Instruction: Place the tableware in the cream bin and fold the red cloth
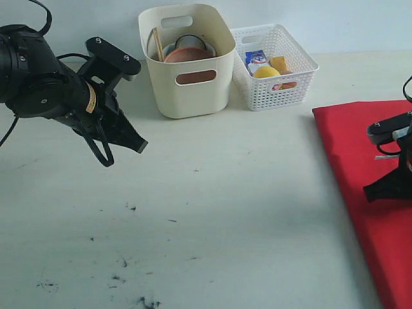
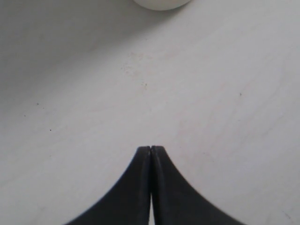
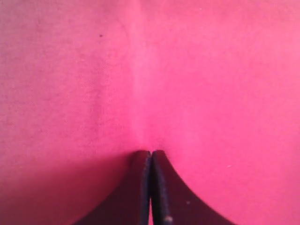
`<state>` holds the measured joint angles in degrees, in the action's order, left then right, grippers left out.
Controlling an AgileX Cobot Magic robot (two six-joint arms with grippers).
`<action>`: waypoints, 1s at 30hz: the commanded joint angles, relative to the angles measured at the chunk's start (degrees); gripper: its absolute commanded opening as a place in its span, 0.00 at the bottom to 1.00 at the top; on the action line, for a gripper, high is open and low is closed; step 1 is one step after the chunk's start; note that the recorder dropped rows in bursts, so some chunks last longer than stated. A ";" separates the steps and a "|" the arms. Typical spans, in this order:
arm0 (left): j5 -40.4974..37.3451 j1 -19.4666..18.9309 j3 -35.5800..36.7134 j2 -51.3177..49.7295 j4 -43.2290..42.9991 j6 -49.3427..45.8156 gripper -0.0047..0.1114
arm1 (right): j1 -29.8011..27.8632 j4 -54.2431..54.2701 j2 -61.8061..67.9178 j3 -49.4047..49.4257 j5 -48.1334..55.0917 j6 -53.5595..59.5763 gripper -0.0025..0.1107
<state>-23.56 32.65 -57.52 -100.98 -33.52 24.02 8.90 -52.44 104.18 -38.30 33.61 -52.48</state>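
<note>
The cream bin (image 1: 174, 96) stands at the back of the table and holds tableware: a round brown plate (image 1: 190, 55), chopsticks (image 1: 157, 44) and a steel-rimmed cup (image 1: 190, 41). My left gripper (image 1: 140, 147) hangs shut and empty above the bare table, in front and to the left of the bin. In the left wrist view its tips (image 2: 150, 148) meet over pale tabletop, with the bin's rounded foot (image 2: 161, 3) beyond. The red cloth (image 1: 357, 161) lies flat at the right edge. My right gripper (image 1: 368, 191) is low over it, shut (image 3: 151, 152), with cloth (image 3: 187, 70) filling its view.
A white lattice basket (image 1: 277, 90) next to the bin holds a lemon (image 1: 266, 72), a milk carton (image 1: 255, 58) and other food. Dark scuff marks (image 1: 132, 208) dot the pale tabletop (image 1: 225, 212) between the arms. The cloth runs out of view at right and bottom.
</note>
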 commanded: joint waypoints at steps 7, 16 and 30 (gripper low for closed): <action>-0.34 -0.12 0.34 0.58 0.64 0.33 0.05 | -0.69 1.10 1.93 -4.58 -9.33 -0.07 0.02; -0.32 -0.12 0.34 0.58 0.73 0.23 0.05 | -0.69 -3.15 4.54 -15.05 -2.86 0.85 0.02; -0.46 -0.12 0.34 0.58 0.73 0.26 0.05 | -0.69 -1.80 2.74 -15.93 6.82 1.47 0.02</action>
<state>-23.76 32.65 -57.52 -100.98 -33.16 24.02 8.26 -54.18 107.49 -54.97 38.78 -51.27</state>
